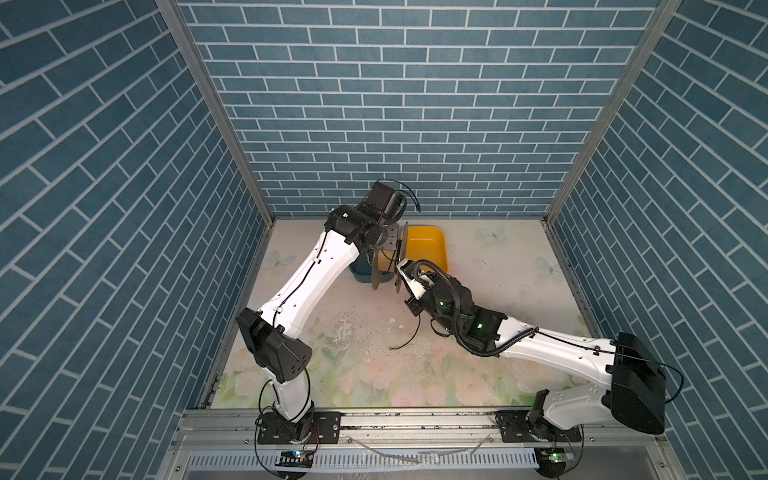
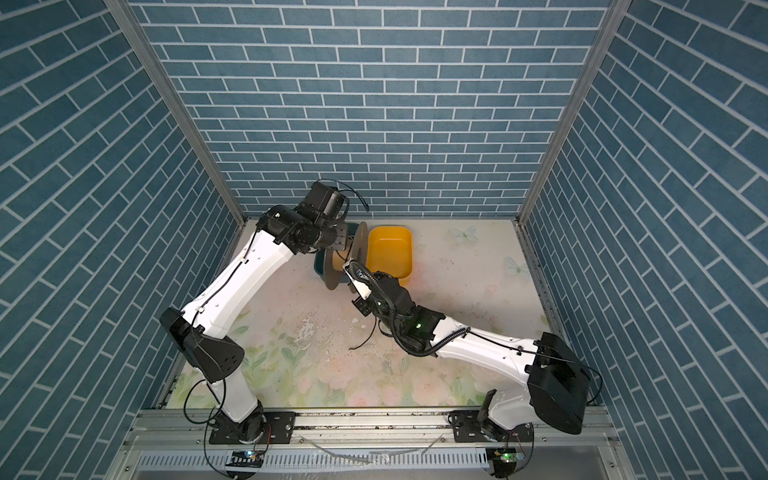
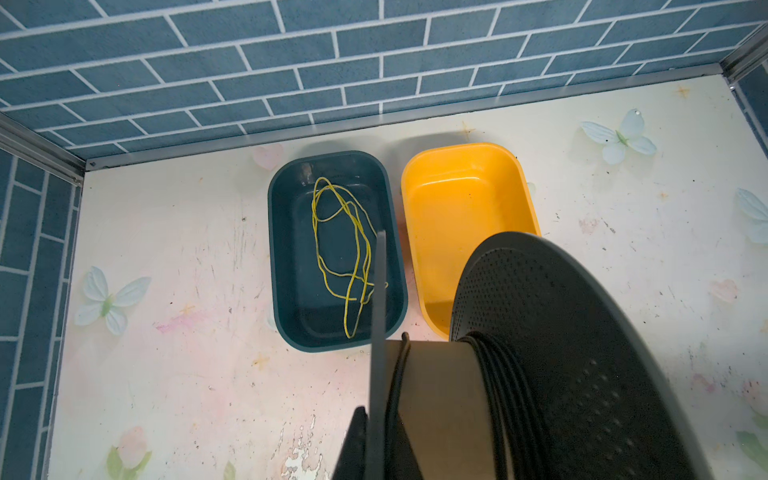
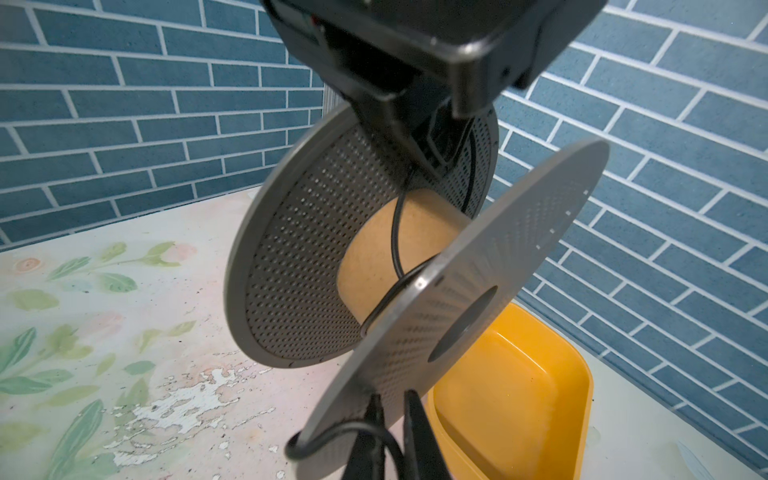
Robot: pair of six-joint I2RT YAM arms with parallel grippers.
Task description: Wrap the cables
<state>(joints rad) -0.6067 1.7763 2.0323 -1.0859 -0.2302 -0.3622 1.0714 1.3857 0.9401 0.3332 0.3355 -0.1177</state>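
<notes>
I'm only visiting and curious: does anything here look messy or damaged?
Yes. The flowered table cover is flaking in white patches near the middle. The black cable sits unevenly on the spool: one strand crosses the bare core slantwise, and its loose end hangs down.

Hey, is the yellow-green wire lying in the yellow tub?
No, in the left wrist view the yellow-green wire lies tangled inside the dark teal tub, and the yellow tub beside it holds nothing.
</notes>
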